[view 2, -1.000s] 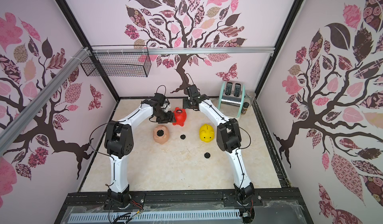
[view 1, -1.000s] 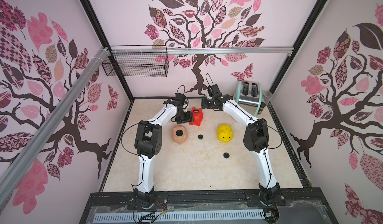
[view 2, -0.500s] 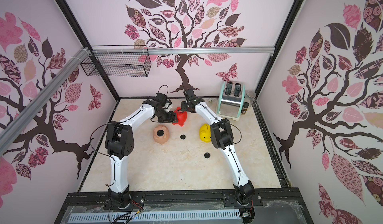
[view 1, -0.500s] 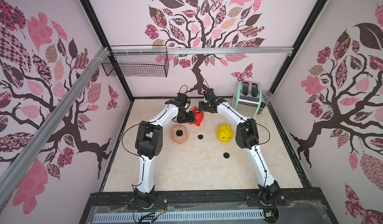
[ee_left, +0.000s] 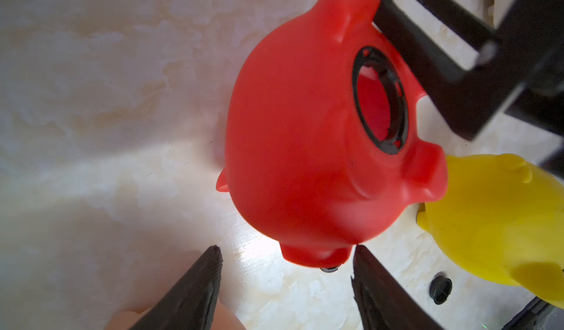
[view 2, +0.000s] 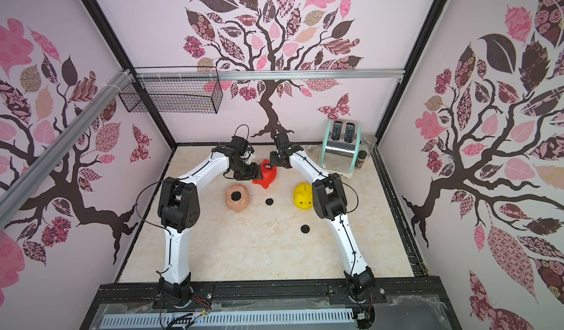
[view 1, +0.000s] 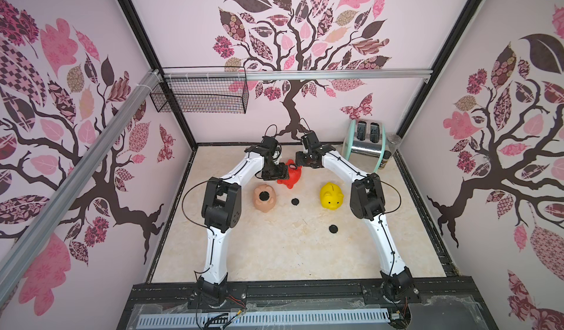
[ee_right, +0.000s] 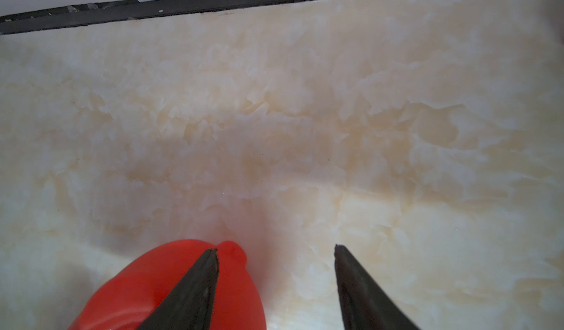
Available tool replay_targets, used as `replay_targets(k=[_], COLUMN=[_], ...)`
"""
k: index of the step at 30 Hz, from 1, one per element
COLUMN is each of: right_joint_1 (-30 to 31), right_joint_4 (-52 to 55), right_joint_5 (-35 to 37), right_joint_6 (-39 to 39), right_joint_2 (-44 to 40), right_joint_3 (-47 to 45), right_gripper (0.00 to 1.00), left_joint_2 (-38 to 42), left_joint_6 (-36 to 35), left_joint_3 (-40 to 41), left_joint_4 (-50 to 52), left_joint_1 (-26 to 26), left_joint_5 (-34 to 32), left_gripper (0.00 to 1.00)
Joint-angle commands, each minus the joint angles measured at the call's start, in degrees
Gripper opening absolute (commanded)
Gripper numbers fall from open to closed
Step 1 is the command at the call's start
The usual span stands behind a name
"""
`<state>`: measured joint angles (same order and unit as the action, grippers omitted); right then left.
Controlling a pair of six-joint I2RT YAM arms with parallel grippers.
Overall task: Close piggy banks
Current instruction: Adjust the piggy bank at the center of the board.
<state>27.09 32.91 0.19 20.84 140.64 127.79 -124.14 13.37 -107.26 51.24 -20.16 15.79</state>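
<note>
my right gripper (ee_right: pixel 275 249) swung in beside the red pig (ee_left: pixel 290 145), just ahead of my left gripper (ee_left: pixel 287 247); both jaws spread apart.

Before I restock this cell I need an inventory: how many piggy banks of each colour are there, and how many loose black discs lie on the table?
Peach-pink piggy bank: 1
Red piggy bank: 1
Yellow piggy bank: 1
Loose black discs: 2
Total: 5
</note>
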Motion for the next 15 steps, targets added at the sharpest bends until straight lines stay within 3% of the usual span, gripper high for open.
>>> replay_targets(k=[1, 15], right_joint_1=[0.4, 0.3], right_joint_4=[1.7, 0.5], right_joint_5=[0.2, -1.5], right_joint_6=[-0.8, -2.2], right_joint_2=[-4.0, -12.2], right_joint_3=[-2.2, -15.0], right_gripper=[0.64, 0.65], left_joint_2=[-1.7, -3.1], left_joint_6=[0.2, 1.2], left_joint_3=[-0.5, -3.5], left_joint_4=[0.0, 0.2], left_joint_1=[0.6, 3.8], left_joint_5=[-1.8, -1.0], left_gripper=[0.69, 0.68])
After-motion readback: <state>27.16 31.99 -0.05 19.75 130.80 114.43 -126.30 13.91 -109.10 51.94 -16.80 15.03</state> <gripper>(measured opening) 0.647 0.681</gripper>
